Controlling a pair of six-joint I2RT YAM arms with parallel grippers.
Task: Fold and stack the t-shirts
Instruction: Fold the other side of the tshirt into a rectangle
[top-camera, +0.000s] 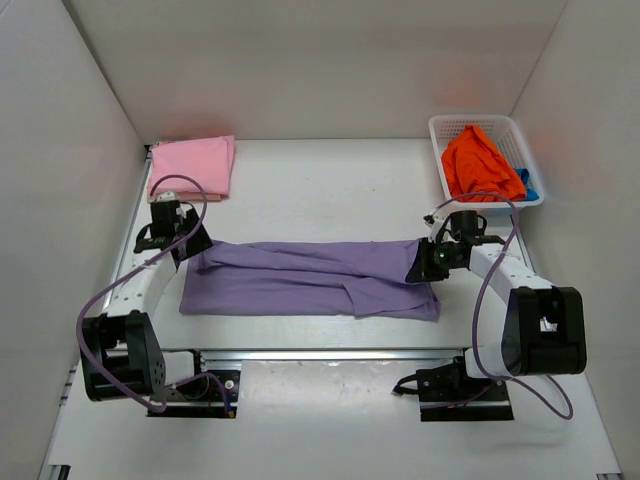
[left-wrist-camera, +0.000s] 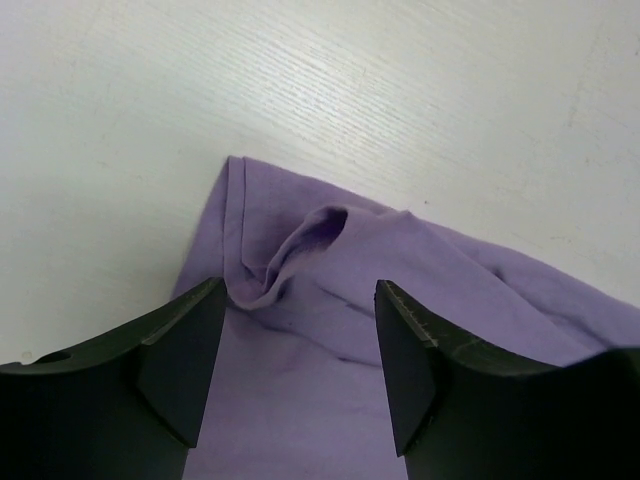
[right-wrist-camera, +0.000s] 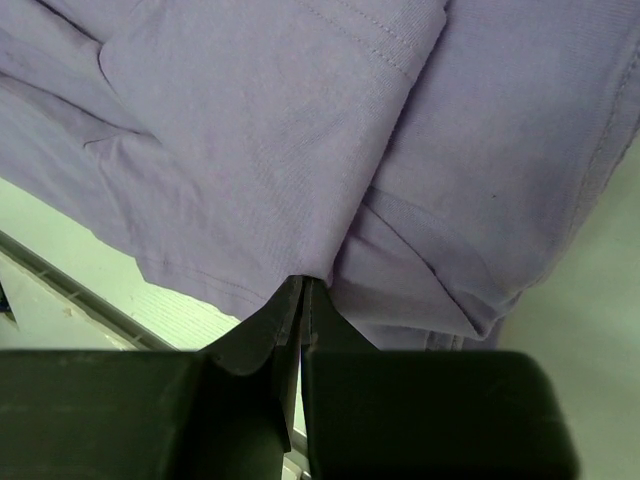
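Note:
The purple t-shirt (top-camera: 310, 280) lies folded into a long band across the table's middle. My left gripper (top-camera: 192, 243) is open at its far left corner, and the left wrist view shows its jaws spread over the rumpled purple cloth (left-wrist-camera: 330, 260). My right gripper (top-camera: 425, 262) is shut on the middle of the shirt's right end, pinching a fold of purple cloth (right-wrist-camera: 250, 150) that hangs lifted above the table. A folded pink t-shirt (top-camera: 193, 166) lies at the back left. The orange t-shirt (top-camera: 480, 165) and a bit of the blue one (top-camera: 529, 185) sit in the basket.
The white lattice basket (top-camera: 443, 127) stands at the back right by the wall. White walls close in the table on three sides. A metal rail (top-camera: 330, 354) runs along the near edge by the arm bases.

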